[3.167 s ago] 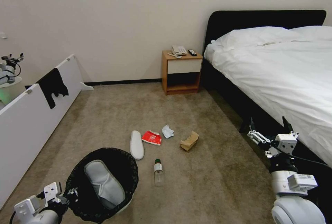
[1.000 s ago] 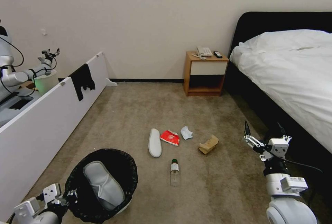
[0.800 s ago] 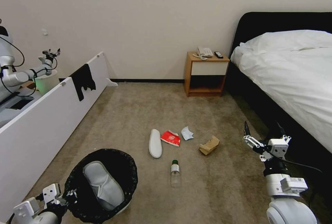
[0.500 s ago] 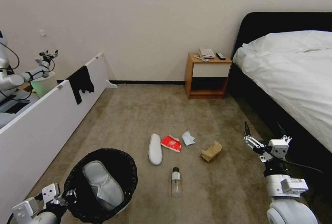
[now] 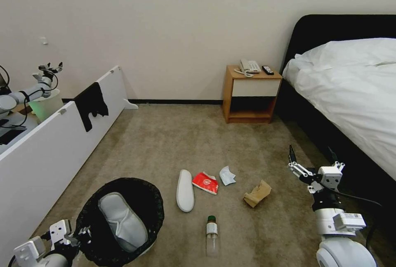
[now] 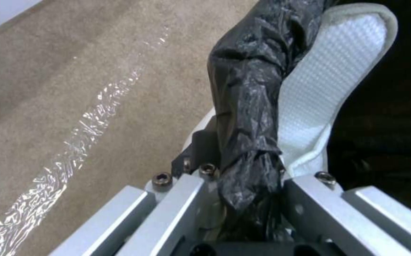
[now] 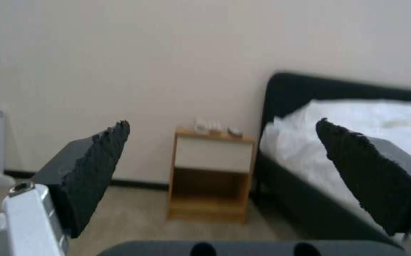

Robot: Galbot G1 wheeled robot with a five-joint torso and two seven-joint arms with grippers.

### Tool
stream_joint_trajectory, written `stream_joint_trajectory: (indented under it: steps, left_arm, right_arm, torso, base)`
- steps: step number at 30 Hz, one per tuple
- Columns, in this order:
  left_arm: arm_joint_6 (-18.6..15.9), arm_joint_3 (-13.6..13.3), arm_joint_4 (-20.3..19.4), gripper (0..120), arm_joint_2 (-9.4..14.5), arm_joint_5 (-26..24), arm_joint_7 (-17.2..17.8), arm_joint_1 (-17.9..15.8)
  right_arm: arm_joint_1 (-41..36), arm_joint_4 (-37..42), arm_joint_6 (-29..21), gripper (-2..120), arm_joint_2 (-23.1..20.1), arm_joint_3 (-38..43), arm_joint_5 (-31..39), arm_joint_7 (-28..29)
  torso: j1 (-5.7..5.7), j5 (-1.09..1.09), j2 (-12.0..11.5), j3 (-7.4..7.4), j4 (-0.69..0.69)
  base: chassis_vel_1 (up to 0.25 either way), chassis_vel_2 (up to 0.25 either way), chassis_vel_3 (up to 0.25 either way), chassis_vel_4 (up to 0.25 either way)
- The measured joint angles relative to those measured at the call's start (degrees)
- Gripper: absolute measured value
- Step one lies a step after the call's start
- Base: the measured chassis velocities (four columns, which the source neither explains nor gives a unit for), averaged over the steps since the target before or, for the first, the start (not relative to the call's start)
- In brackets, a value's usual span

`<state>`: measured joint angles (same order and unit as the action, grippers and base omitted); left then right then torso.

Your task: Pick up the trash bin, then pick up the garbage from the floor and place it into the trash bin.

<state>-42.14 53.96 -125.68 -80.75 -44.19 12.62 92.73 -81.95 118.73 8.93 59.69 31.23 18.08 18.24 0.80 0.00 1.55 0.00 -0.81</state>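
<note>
With the left gripper clamped on the trash bin rim and the right gripper open and empty, the base has advanced, bringing the paper bag nearer the right gripper for pickup.

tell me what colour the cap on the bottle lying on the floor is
Dark green; the bottle shows best in the head view.

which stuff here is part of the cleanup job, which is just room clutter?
Job: trash bin, gripped at its rim by left tool, one slipper inside; on the floor: slipper, red packet, mask, paper bag, bottle. Right tool open, empty.
Clutter: nightstand, phone, bed.
</note>
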Motion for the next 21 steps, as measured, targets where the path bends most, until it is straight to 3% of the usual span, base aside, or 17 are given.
stream_joint_trajectory:
  steps: [2,4,5,8,9,11,12,14,15,17,21]
  left_arm:
    - [0.00,0.01,0.00,1,0.01,0.01,0.00,0.01]
    - [0.00,0.01,0.16,1,0.09,0.03,-0.01,0.02]
    - [0.00,0.01,0.16,1,0.09,0.03,-0.01,0.02]
    - [0.00,0.01,0.35,1,0.25,0.05,-0.03,0.00]
    - [0.00,0.01,0.35,1,0.25,0.05,-0.03,0.00]
    - [0.00,-0.02,0.44,1,0.30,0.13,-0.03,-0.01]
    - [0.00,-0.02,0.44,1,0.30,0.13,-0.03,-0.01]
    - [0.00,-0.16,0.58,1,0.38,0.16,-0.05,-0.02]
    - [0.00,-0.16,0.58,1,0.38,0.16,-0.05,-0.02]
    - [0.00,-0.44,1.18,1,1.05,0.11,-0.06,-0.56]
    - [0.00,-0.62,1.72,1,1.69,-0.08,-0.06,-1.01]
  right_arm:
    - [-0.05,0.55,-1.83,100,-0.87,-0.40,1.90,1.03]
    - [-0.22,2.88,-10.41,100,-4.57,-2.54,9.51,5.14]
    - [-0.22,2.88,-10.41,100,-4.57,-2.54,9.51,5.14]
    - [1.54,5.63,-21.40,100,-8.72,-6.38,22.36,11.10]
    - [1.54,5.63,-21.40,100,-8.72,-6.38,22.36,11.10]
    - [3.50,6.15,-27.17,100,-10.80,-8.96,30.86,14.48]
    - [3.50,6.15,-27.17,100,-10.80,-8.96,30.86,14.48]
    - [5.99,6.86,-34.34,100,-12.60,-11.50,40.61,19.34]
    - [5.99,6.86,-34.34,100,-12.60,-11.50,40.61,19.34]
    - [8.82,7.05,-39.65,100,-14.24,-14.12,50.99,24.61]
    - [10.34,6.85,-41.57,100,-14.75,-15.72,56.25,27.40]
  torso:
    - [0.00,0.00,0.00,0.00,0.01]
    - [0.01,0.01,0.00,0.00,0.00]
    - [0.01,0.01,0.00,0.00,0.00]
    - [0.00,-0.01,0.00,0.00,0.01]
    - [0.00,-0.01,0.00,0.00,0.01]
    - [0.00,0.00,0.00,0.00,0.03]
    - [0.00,0.00,0.00,0.00,0.03]
    - [0.01,0.00,0.00,0.00,0.02]
    - [0.01,0.00,0.00,0.00,0.02]
    - [0.00,-0.01,0.00,0.01,0.02]
    - [0.01,0.00,0.01,0.01,0.01]
  base:
    - [0.000,0.000,0.000,0.000]
    - [0.000,0.000,0.000,0.000]
    - [0.000,0.000,0.000,0.000]
    - [0.000,0.000,0.000,0.000]
    - [0.000,0.000,0.000,0.000]
    - [0.000,0.000,0.000,0.000]
    - [0.000,0.000,0.000,0.000]
    - [0.000,0.000,0.000,0.000]
    - [0.000,0.000,0.000,0.000]
    - [0.000,0.000,0.000,0.000]
    - [0.000,0.000,0.000,0.000]
